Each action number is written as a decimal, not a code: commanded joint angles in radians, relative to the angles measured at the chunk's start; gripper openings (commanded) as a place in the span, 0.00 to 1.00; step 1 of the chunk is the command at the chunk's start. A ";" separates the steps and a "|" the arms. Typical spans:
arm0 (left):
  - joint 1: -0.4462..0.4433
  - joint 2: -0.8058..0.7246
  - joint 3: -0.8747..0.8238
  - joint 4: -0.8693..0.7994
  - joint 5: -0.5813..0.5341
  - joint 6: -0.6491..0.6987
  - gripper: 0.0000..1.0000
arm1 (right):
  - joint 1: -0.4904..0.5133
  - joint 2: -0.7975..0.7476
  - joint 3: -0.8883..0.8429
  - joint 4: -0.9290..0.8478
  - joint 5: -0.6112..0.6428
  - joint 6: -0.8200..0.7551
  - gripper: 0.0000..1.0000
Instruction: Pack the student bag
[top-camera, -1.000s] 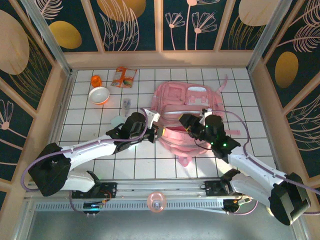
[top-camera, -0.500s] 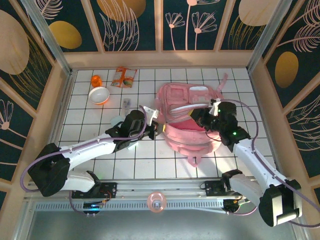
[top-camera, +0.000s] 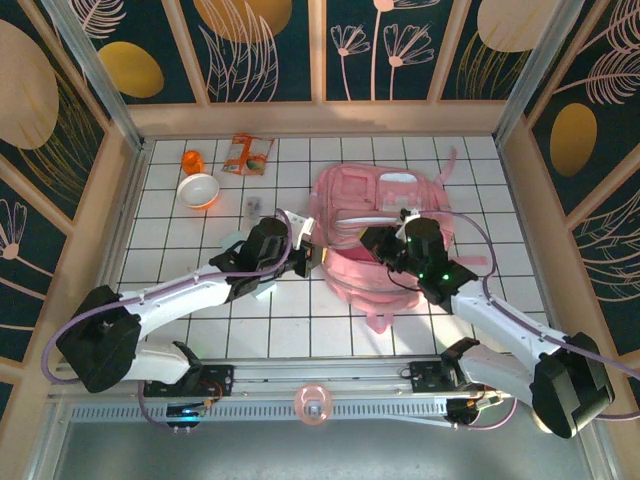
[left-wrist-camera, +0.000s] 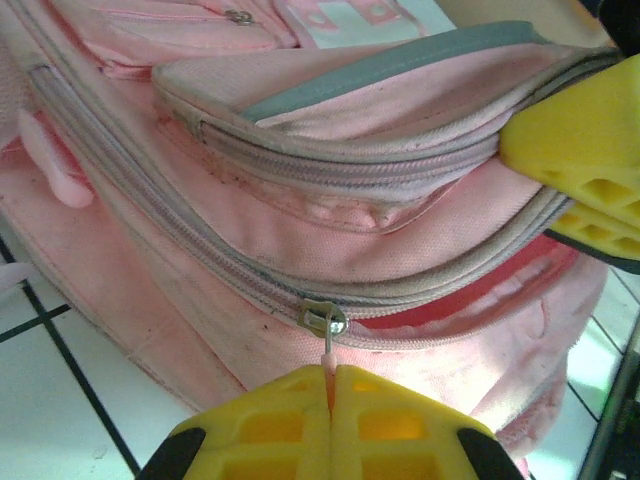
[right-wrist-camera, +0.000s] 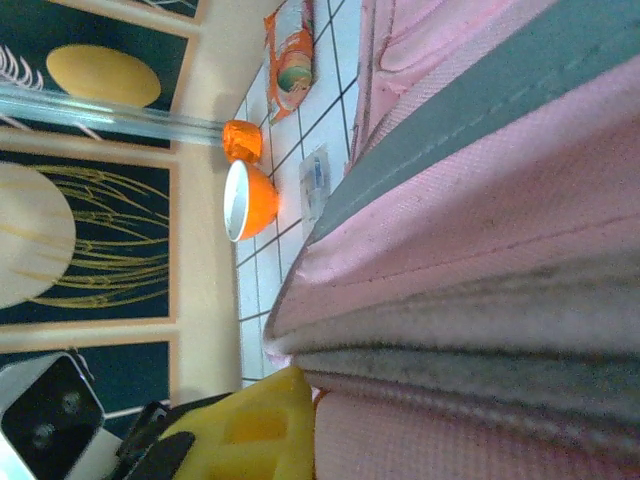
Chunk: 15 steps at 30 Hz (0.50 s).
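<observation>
Student bag: your pink student bag (top-camera: 380, 190) lies on the white tiled table (top-camera: 300, 312), right of centre, with both arms reaching onto its near half. A strap trails off its far-right corner.
Left gripper: your left gripper (left-wrist-camera: 330, 372) is pinched tight on the thin pink zipper pull (left-wrist-camera: 328, 350) at the bag's left edge. The metal slider (left-wrist-camera: 322, 320) sits just beyond the yellow fingertips.
Right gripper: your right gripper (top-camera: 373, 240) is clamped on the grey-trimmed rim of the bag's upper flap, near the middle of the opening.
Zip: it is parted to the right of the slider — a strip of darker pink lining shows between the two zipper tapes.
Off to the left: an orange bowl (top-camera: 198, 190), a small orange cup (top-camera: 192, 161) and a snack packet (top-camera: 247, 155) sit near the far-left corner — all well apart from the bag.
</observation>
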 joint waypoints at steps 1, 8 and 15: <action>0.004 0.009 0.016 -0.014 -0.084 0.036 0.00 | -0.014 0.016 0.080 -0.004 -0.009 -0.078 0.00; 0.037 0.084 0.040 0.010 -0.176 0.059 0.00 | -0.072 0.024 0.200 -0.124 -0.291 -0.192 0.00; 0.097 0.169 0.095 0.061 -0.241 0.100 0.00 | -0.178 0.013 0.371 -0.372 -0.446 -0.327 0.00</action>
